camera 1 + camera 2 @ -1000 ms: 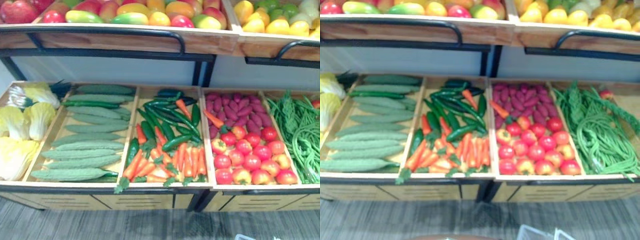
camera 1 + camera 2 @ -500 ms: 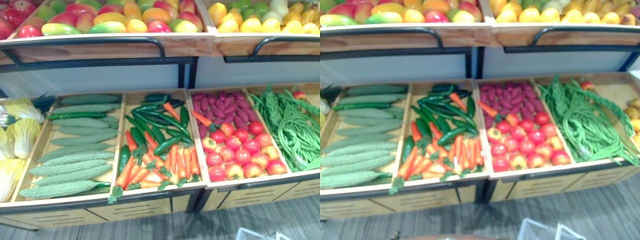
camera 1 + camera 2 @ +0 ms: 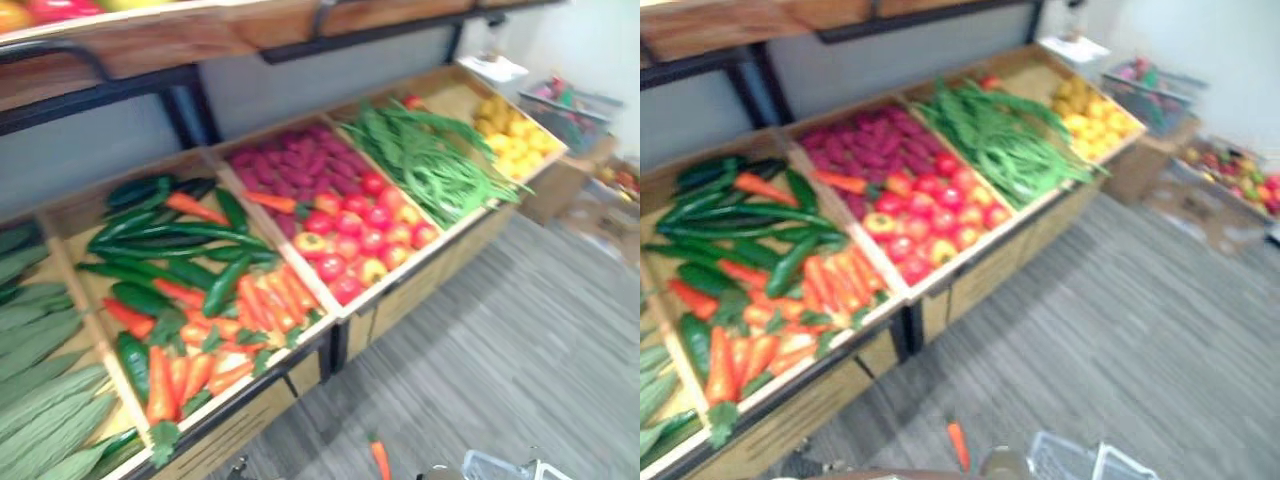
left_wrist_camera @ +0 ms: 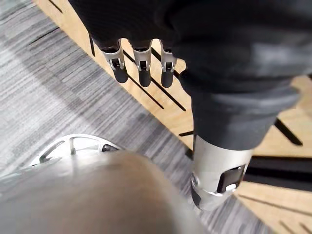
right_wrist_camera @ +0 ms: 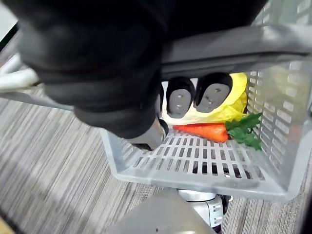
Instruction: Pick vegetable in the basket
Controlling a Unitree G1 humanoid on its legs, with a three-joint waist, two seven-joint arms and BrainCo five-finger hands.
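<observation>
Carrot [image 5: 202,130], orange with a green top, lies flat on the slatted bottom of the basket [image 5: 195,178]. Against it on the far side, deeper in the basket, is a yellow vegetable [image 5: 229,105], kind not clear.

Basket is grey plastic with open lattice walls. Its handle [image 5: 234,46] crosses above the contents. Right hand [image 5: 117,97] is closed round that handle, its dark fingertips [image 5: 180,102] wrapped under the bar and hanging over the carrot.

From the head views, a corner of the basket sits at the near edge of the grey floor [image 3: 1140,340]. A second carrot [image 3: 380,458] lies loose on the floor just left of the basket, between it and the stall [image 3: 400,300].

The stall's wooden bins run beyond the basket and to its left. Farthest left are bitter gourds [image 3: 40,400], then carrots with green peppers [image 3: 190,300], tomatoes [image 3: 355,235] with purple roots [image 3: 300,165] behind, green beans [image 3: 430,165] and yellow produce [image 3: 515,135].

Left hand [image 4: 141,48] hangs with fingers loosely straight and nothing in them, over the stall's wooden front. Its place is to the left of the basket.
</observation>
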